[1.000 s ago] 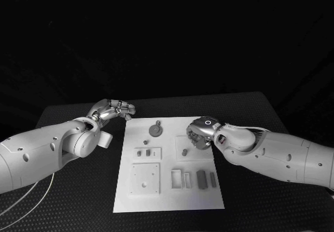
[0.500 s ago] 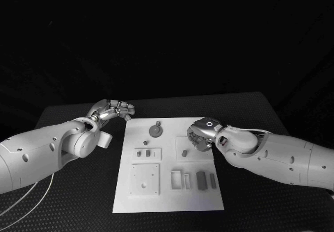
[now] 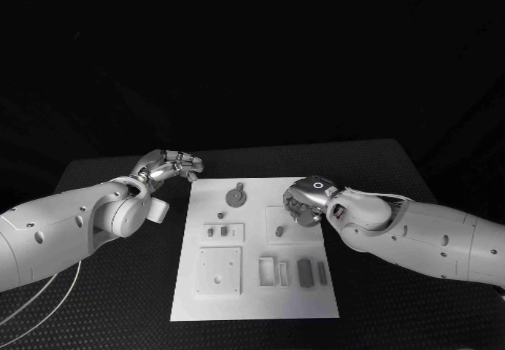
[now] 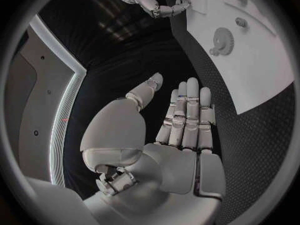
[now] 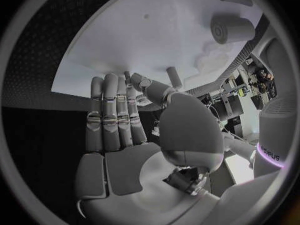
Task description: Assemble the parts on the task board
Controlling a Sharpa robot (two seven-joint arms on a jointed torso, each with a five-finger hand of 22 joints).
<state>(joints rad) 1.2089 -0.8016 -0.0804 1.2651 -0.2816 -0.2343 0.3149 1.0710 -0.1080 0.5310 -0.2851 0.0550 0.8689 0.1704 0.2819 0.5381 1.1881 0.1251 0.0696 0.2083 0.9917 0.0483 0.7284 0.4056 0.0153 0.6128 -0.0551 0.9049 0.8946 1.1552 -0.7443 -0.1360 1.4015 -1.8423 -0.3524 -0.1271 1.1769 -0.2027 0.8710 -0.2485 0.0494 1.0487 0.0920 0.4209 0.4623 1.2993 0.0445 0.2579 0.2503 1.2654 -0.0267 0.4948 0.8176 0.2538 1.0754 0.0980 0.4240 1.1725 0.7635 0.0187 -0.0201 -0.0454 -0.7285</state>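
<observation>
In the head view, the task board [image 3: 256, 248] is lying in the middle of the black table [image 3: 400, 168]. The left hand [image 3: 168, 166] is hovering over the table just off the board's far left corner, its fingers [image 3: 187, 165] curling inward with nothing between them. The right hand [image 3: 305, 202] is hanging over the board's right side, near the far edge, with its fingers bent downward toward the plate; whether they are touching anything beneath cannot be told from here. On the board, a round gear-like part [image 3: 236, 195] is lying near the far edge, between the two hands. A small peg [image 3: 219, 215] is standing nearer than the gear, and several slim parts [image 3: 305, 270] are sitting in a row toward the board's near right.

In the left wrist view, the left hand [image 4: 178, 125] is showing its fingers [image 4: 190, 110] straight and pressed side by side, the thumb standing apart, holding nothing. The board [image 4: 250, 60] is lying beside the hand with the gear [image 4: 222, 37] resting on it, and the right hand [image 4: 153, 0] is hovering at the board's far side.

In the right wrist view, the right hand [image 5: 134, 135] is holding its fingers [image 5: 106, 110] straight and together above the board [image 5: 144, 40], a small thin part pinched between thumb and finger. A round cylinder-shaped part [image 5: 232, 30] is lying on its side on the board beyond the fingertips.
</observation>
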